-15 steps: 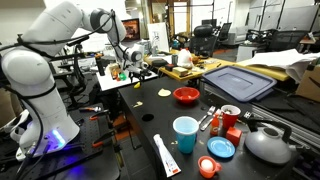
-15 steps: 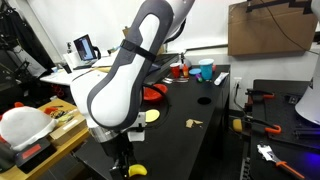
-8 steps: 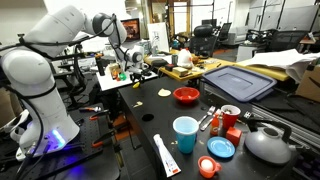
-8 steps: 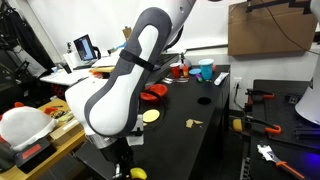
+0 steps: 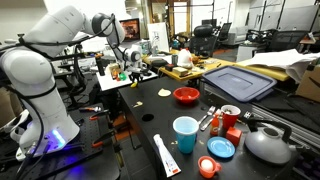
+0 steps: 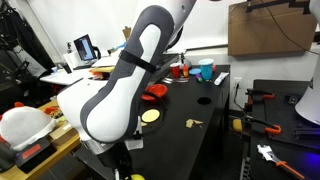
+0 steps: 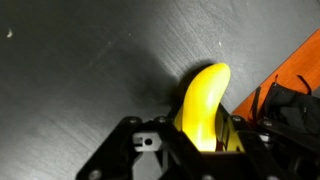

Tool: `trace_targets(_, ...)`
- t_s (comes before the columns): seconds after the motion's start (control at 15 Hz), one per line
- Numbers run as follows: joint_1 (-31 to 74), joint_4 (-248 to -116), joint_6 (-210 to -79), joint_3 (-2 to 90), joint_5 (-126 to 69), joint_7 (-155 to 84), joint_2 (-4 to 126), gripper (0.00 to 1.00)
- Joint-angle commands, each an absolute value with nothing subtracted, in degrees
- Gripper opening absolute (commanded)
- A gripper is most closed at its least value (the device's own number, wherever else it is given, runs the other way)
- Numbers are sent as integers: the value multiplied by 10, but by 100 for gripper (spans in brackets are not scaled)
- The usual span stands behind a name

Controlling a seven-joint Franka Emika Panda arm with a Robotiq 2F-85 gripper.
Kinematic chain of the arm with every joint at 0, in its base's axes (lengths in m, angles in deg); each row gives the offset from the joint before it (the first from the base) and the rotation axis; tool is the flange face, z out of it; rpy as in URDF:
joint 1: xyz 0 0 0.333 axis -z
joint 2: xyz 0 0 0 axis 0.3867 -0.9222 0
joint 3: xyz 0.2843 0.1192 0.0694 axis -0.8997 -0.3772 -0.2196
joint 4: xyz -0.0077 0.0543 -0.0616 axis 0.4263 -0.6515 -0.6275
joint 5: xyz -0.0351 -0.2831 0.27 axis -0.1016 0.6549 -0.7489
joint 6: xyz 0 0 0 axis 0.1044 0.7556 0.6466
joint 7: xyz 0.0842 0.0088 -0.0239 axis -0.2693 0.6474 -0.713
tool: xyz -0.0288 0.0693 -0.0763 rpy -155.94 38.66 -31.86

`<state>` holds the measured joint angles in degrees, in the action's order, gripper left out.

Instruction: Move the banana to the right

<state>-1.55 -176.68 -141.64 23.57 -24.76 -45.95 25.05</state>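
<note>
Banana (image 7: 205,100): yellow, curved, lying on the dark counter (image 7: 90,70); near end sits between the fingers of the gripper (image 7: 203,130).
Grip: fingers flank the banana on both sides; cannot tell whether they pinch it.
Surroundings: red bowl (image 5: 186,95) and blue cup (image 5: 185,133) elsewhere on the counter.

Around your black table (image 5: 160,105) sits a cluttered lab: office chairs (image 5: 203,38) behind it, a white wall (image 6: 212,22) beyond it.

The banana (image 7: 203,105) is framed within the gripper (image 7: 190,140), over the worktop (image 7: 90,60); a cup (image 5: 185,135) is set before a bowl (image 5: 186,96).
</note>
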Motion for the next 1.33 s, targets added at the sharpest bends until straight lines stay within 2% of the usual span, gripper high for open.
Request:
trace_targets(0.0,-28,-1788,-1405,250,-242,-441,287,8)
trace_targets(1.27,5,-2135,-1439,369,-169,-112,648,8)
